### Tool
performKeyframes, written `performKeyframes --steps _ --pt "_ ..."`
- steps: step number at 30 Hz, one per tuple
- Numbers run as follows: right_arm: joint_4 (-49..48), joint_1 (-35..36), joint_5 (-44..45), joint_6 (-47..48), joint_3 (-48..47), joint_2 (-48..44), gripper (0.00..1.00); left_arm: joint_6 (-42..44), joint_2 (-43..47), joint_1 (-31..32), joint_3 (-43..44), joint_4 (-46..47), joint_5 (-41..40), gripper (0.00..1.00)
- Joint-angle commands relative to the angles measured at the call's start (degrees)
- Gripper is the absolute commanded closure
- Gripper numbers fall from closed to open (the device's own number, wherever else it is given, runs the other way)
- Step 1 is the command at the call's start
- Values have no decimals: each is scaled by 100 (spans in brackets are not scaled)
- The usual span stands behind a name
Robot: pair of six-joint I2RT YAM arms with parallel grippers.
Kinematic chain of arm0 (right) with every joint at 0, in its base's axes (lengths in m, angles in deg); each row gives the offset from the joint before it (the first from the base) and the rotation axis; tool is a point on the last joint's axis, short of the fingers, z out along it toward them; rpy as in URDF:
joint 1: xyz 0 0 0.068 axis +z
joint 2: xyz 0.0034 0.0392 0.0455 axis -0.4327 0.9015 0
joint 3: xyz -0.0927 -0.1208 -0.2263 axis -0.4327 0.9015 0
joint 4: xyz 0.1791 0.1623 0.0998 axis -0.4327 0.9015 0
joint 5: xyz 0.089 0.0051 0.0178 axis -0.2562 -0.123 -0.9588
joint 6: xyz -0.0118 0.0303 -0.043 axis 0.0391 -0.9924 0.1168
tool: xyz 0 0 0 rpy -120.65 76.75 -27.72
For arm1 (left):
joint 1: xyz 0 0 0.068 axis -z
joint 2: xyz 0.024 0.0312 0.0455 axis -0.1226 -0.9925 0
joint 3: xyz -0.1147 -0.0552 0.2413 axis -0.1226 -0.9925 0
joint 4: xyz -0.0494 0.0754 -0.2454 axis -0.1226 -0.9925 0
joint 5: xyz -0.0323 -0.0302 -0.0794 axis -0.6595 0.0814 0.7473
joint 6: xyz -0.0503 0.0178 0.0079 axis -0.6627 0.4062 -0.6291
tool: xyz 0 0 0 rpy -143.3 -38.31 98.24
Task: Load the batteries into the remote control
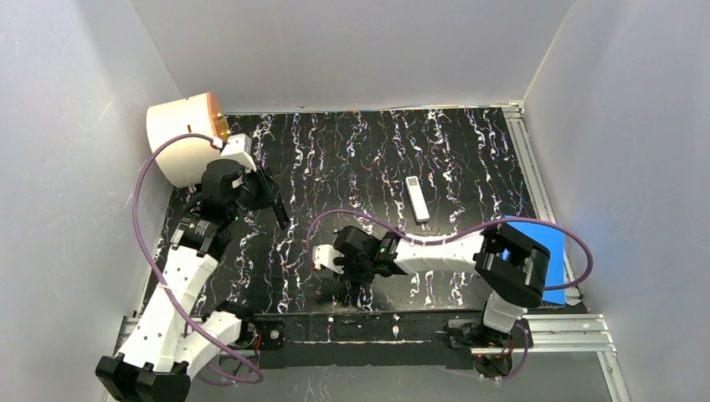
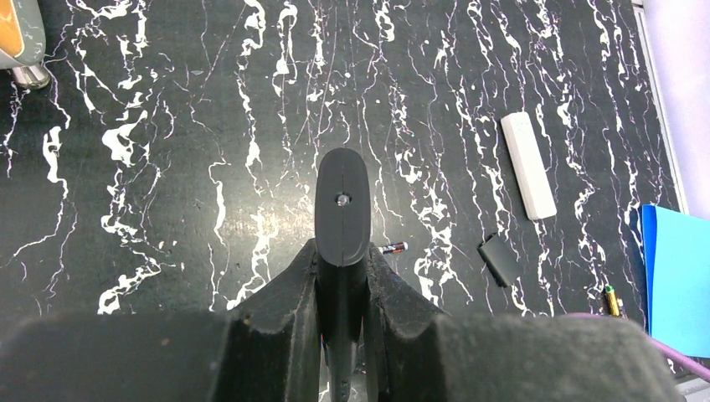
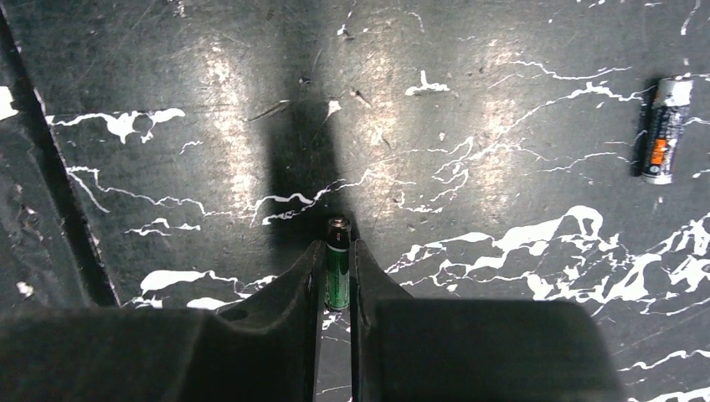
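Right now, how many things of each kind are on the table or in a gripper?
Batteries: 3 (green battery in the right gripper, black battery, gold-tipped battery)
Remotes: 2 (white remote, black remote in the left gripper)
Battery cover: 1
Blue sheet: 1
Beige cylinder: 1
Total: 8

The green battery [image 3: 337, 272] looks glossy, the marbled table [image 3: 469, 100] scuffed and sheeny, the remote [image 2: 528, 166] matt plastic

The black, white-veined tabletop [image 1: 352, 159] carries a white remote [image 1: 417, 198] toward two o'clock, a blue sheet [image 1: 548, 251] at four and a white drum [image 1: 180, 142] at ten. A black cover [image 2: 500, 258], a green battery [image 3: 337, 264] and other batteries [image 2: 393, 248] lie nearer the middle.
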Motion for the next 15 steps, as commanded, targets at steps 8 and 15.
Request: performKeyframes --steps 8,15 --pt "-894 14 935 -883 473 -782 90 48 -70 -16 64 174 559 100" --pt "-1385 -546 942 -2592 627 -1776 92 -493 -266 -21 -293 973 1894 100"
